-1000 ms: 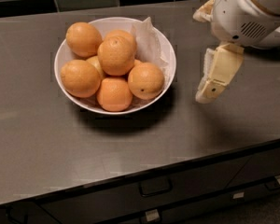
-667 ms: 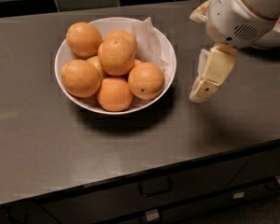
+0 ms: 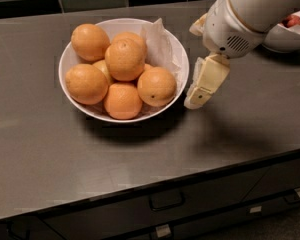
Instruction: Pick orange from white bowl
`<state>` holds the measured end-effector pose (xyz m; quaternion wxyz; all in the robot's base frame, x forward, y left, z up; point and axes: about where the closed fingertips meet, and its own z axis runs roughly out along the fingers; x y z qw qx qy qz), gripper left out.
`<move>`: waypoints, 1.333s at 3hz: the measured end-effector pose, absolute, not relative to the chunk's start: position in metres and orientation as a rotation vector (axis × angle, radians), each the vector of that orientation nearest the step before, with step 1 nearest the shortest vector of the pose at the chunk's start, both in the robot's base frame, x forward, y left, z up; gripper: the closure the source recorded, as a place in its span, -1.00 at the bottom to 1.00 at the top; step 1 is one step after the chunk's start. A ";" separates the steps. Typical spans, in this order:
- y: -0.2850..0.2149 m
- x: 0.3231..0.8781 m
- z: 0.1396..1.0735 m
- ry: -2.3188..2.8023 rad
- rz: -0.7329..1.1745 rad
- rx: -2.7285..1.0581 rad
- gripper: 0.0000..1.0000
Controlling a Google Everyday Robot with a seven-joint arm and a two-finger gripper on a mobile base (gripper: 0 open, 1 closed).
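The white bowl [image 3: 66, 59] sits on the grey counter, lined with crumpled white paper [image 3: 160, 40] and holding several oranges. The orange [image 3: 156, 86] with a small dark speck lies at the bowl's front right, against the rim. My gripper [image 3: 194, 66] hangs just right of the bowl's right rim, close to that orange but not touching it. It is open and empty. One cream finger [image 3: 205, 81] points down-left toward the counter; the other finger [image 3: 197, 27] peeks out behind the white wrist.
A second white bowl with red fruit [image 3: 289, 32] stands at the far right, partly behind my arm. A dark tiled wall runs along the back. The counter's front edge has drawers [image 3: 166, 202] below it.
My gripper has moved left, closing in on the bowl's right rim. The bowl and oranges have not moved.
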<state>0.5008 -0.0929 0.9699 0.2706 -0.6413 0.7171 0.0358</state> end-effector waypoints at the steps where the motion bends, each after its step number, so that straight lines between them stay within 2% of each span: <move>1: -0.093 0.501 0.970 1.932 0.097 -1.728 -1.00; 2: -0.084 0.498 0.968 1.920 0.111 -1.731 -1.00; 3: -0.065 0.492 0.963 1.905 0.145 -1.719 -0.76; 4: -0.047 0.495 0.952 1.903 0.186 -1.679 -0.64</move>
